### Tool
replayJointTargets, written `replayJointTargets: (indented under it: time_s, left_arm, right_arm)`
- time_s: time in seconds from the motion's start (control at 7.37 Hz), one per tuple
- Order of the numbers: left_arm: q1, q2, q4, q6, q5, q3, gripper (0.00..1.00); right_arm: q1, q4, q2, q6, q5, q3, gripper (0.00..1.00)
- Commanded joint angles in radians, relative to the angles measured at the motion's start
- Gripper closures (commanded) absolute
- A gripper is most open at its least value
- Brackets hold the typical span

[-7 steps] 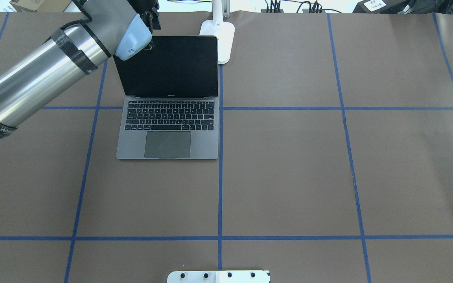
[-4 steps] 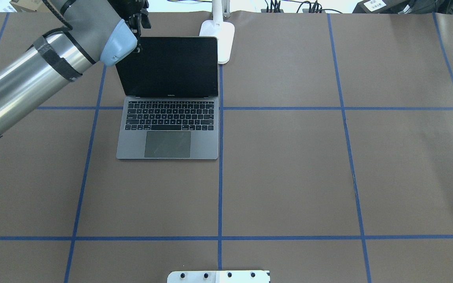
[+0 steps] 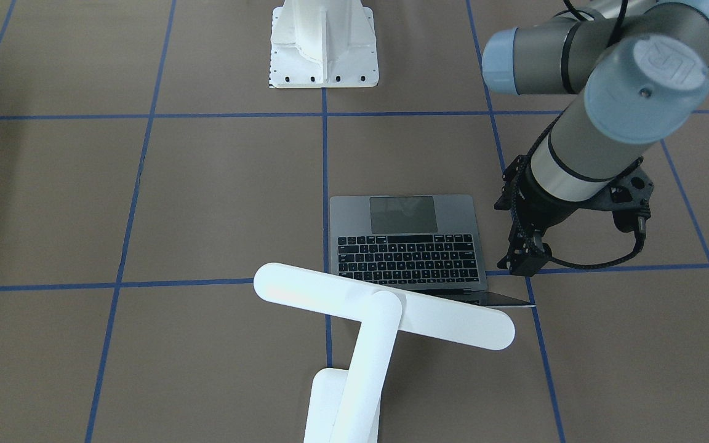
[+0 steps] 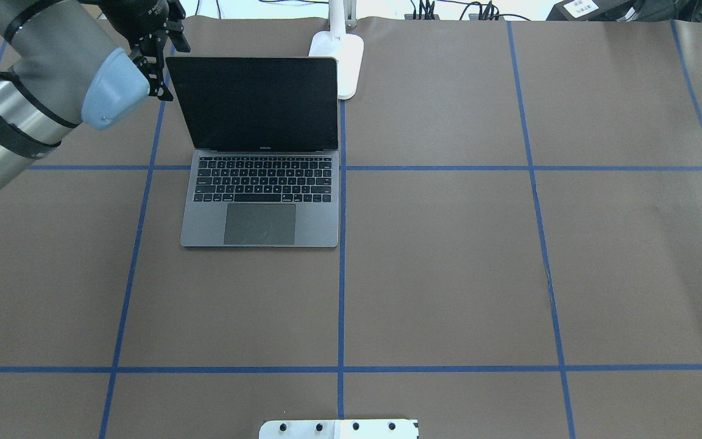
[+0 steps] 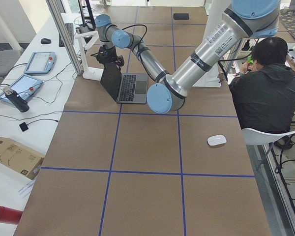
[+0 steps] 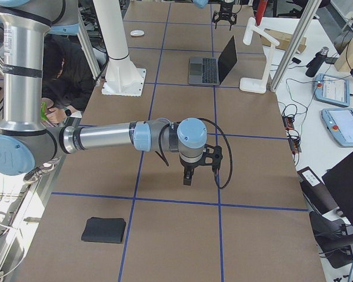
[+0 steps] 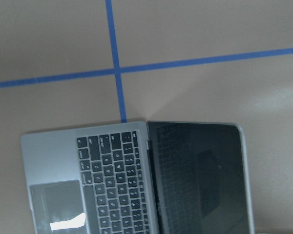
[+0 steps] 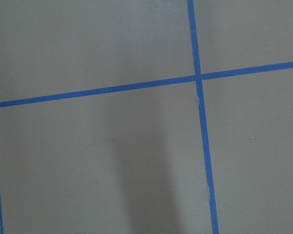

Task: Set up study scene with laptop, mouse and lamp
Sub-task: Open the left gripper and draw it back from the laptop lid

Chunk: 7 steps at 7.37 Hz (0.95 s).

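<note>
The grey laptop (image 4: 259, 207) lies open on the table with its dark screen up; it also shows in the front view (image 3: 410, 246) and in the left wrist view (image 7: 112, 180). The white lamp (image 4: 345, 58) stands behind its right rear corner, and its bar head (image 3: 385, 311) hangs over the screen. The white mouse (image 5: 217, 140) lies far off on the table, near the seated person. My left gripper (image 4: 165, 64) hovers open and empty beside the screen's left edge. My right gripper (image 6: 188, 176) hangs over bare table far from the laptop; it is open.
A white bolted pedestal (image 3: 324, 43) stands at the robot's side of the table. A flat black mat (image 6: 104, 229) lies at the table's right end. A person (image 5: 265, 93) sits by the pedestal. Tablets and cables lie beyond the far edge.
My left arm has swung left, and its gripper has moved from over the screen's top left corner to beside the screen. The laptop and lamp have not moved.
</note>
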Motion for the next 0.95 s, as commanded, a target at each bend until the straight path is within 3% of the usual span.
replayJointTargets:
  time_s: [0.0, 0.41, 0.81]
  left_arm:
    - [0.003, 0.078, 0.077, 0.200, 0.037, -0.150, 0.00]
    - [-0.003, 0.168, 0.076, 0.502, 0.035, -0.257, 0.00]
    - [0.004, 0.161, 0.063, 0.509, 0.040, -0.301, 0.00]
  right_arm:
    - [-0.007, -0.005, -0.061, -0.109, -0.001, -0.003, 0.01]
    - [-0.014, -0.006, -0.205, -0.333, 0.002, -0.013, 0.01]
    - [-0.046, -0.006, -0.218, -0.676, 0.004, -0.166, 0.01]
